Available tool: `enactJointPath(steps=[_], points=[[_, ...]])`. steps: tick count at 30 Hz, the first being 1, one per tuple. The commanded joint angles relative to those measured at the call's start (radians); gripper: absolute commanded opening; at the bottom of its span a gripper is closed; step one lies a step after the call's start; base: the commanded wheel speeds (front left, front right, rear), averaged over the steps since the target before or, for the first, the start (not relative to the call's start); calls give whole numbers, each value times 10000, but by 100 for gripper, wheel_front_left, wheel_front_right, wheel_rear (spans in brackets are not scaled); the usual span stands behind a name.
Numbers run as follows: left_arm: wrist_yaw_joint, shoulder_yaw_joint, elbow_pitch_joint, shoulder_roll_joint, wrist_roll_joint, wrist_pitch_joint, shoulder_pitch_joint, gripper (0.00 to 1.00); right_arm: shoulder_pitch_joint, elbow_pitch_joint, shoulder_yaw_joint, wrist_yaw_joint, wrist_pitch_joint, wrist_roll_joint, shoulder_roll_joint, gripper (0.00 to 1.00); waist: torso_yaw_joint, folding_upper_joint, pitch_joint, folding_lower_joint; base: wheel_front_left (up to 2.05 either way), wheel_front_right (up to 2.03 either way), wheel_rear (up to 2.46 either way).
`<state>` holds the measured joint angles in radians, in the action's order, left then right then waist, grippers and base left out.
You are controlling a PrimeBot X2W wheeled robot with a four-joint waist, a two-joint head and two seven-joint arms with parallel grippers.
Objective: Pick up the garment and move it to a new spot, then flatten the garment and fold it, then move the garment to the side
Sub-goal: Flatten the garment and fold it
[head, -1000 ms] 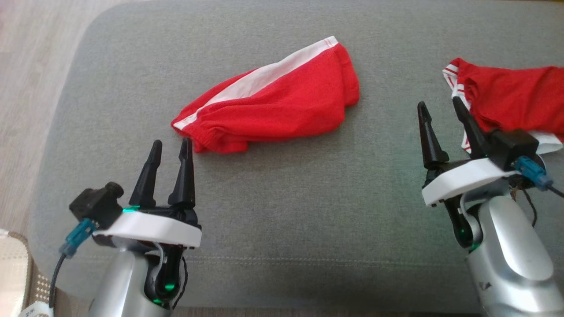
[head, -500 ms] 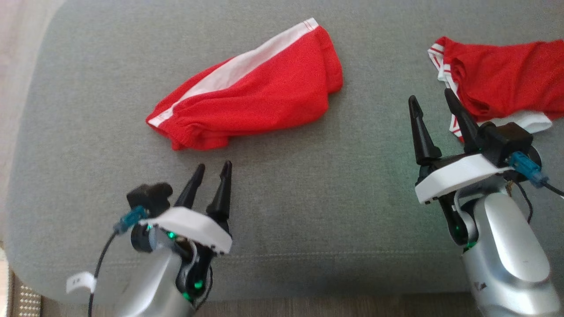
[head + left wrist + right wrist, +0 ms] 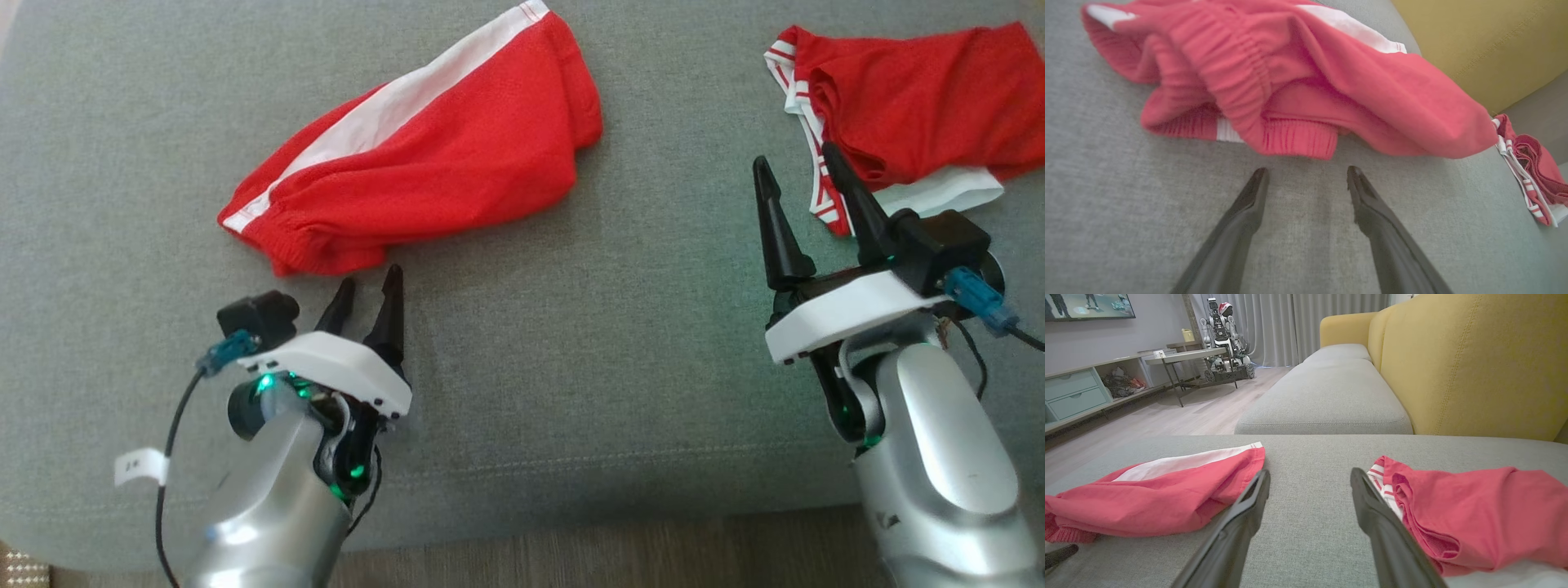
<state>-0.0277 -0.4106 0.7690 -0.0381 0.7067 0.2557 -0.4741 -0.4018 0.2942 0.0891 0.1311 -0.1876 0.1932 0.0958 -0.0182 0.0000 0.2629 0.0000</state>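
Garment (image 3: 424,163), red with a white stripe, lies crumpled at upper centre-left of the head view on grey cushion (image 3: 571,343). Left gripper (image 3: 371,278), fingers spread and empty, sits just below its lower-left end. Right gripper (image 3: 796,155), likewise spread and empty, stands beside second red garment (image 3: 906,98) at upper right.

Garment (image 3: 424,163) left of second garment (image 3: 914,106)

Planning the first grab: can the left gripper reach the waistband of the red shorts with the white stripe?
Likely yes: the left gripper is open, tips just short of the waistband of the shorts, bare cushion between them.
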Motion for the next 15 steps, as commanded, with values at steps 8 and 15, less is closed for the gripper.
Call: enactJointPath(steps=[8,15], points=[[-98,373,-14,-122,-50,61,-854,100,-413,-448,267,-4,21,-150,-221,100,-122,0,213,0,0,0,0],[-128,465,-46,-122,-245,61,-987,0,-513,-431,269,-4,38,-197,-247,100,-123,0,313,0,0,0,0]])
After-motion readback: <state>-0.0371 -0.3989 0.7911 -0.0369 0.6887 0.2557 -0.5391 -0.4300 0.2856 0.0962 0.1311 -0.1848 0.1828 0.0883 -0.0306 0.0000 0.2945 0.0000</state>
